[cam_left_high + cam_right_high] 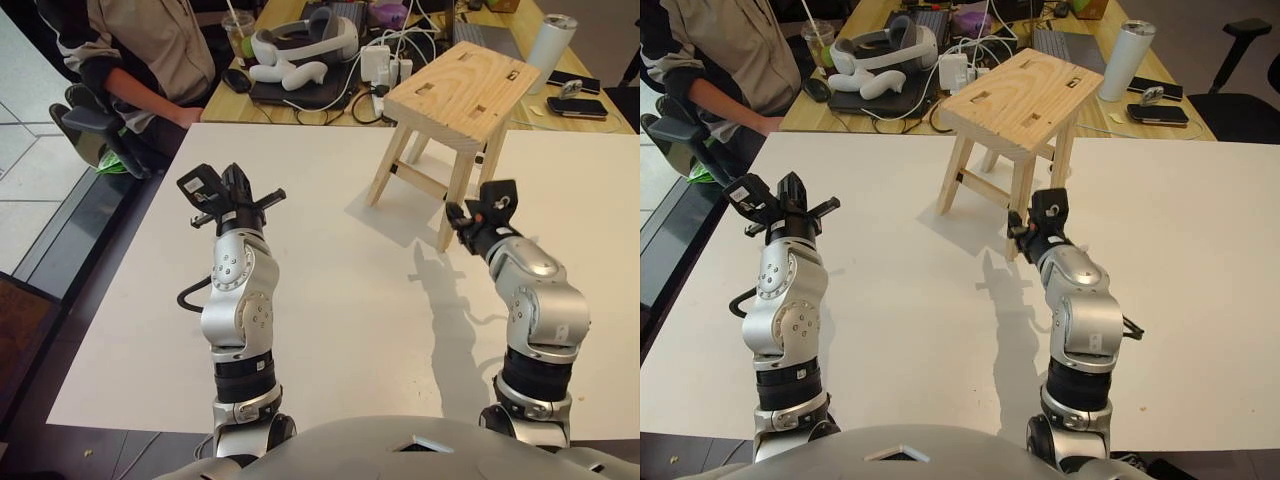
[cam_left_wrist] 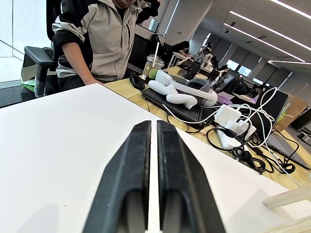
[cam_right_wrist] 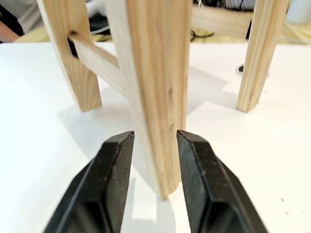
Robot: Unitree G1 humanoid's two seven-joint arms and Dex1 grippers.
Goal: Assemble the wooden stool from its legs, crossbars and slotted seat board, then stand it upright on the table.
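Near the far middle of the smooth white table (image 1: 300, 330) the pale, grainy wooden stool (image 1: 455, 90) stands upright, its seat board cut with rectangular slots. The right gripper (image 3: 154, 136) has its matte black jaws partly open just in front of the near square leg (image 3: 155, 73). The left gripper (image 2: 153, 126), jaws pressed together, hovers near left. The stool's far legs are partly hidden.
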